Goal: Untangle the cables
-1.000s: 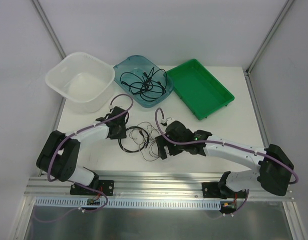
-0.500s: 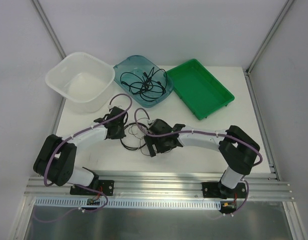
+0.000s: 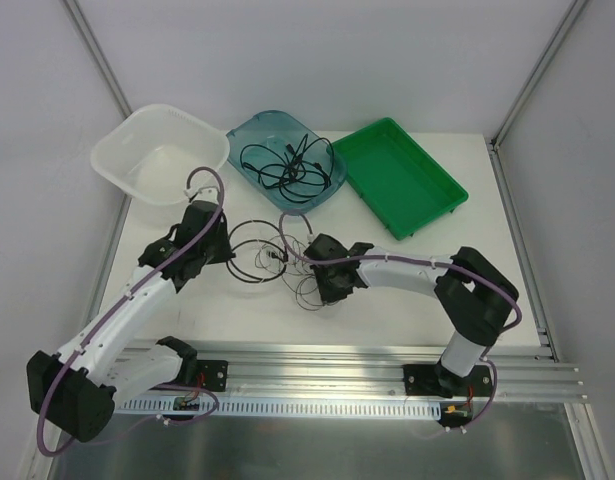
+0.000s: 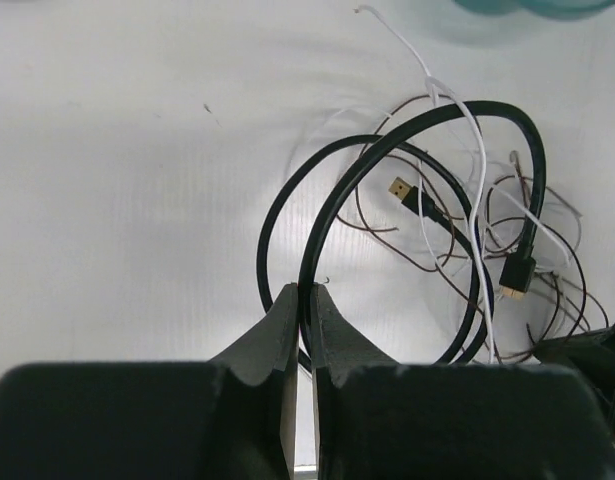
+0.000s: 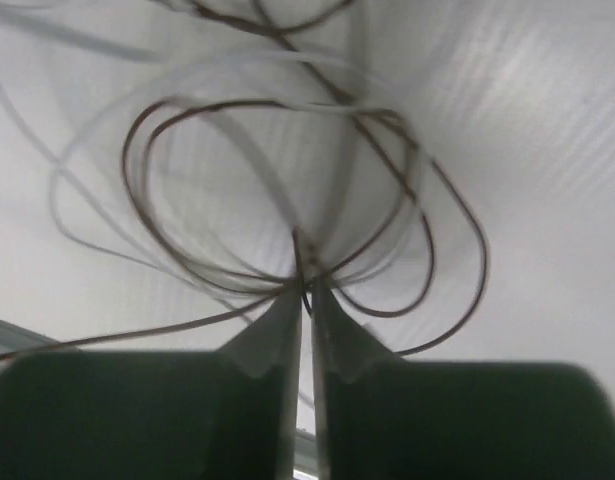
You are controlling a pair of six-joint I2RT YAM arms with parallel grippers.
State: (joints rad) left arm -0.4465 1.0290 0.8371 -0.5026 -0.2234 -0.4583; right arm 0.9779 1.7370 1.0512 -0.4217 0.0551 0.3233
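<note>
Our left gripper [image 4: 299,290] pinches the black cable [image 4: 487,105], our right gripper [image 5: 305,292] the brown cable [image 5: 484,260], in the tangle [image 3: 267,262] on the table [image 3: 487,230]. Nothing looks separated yet; 1 more bundle [image 3: 287,165] waits in the blue tray [image 3: 277,120].

Centre tray [image 3: 273,127] (a cable bundle [image 3: 285,166] lies in it): deep tub [image 3: 159,152] to its left, flat tray [image 3: 398,176] to its right, tangled cables [image 3: 261,256] on the table [image 3: 478,191] before it.

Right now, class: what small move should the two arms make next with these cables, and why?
Probably ease the grippers apart slowly. The left gripper pinches the black cable, the right gripper pinches the thin brown cable, and both lie looped through each other with a white cord.
</note>
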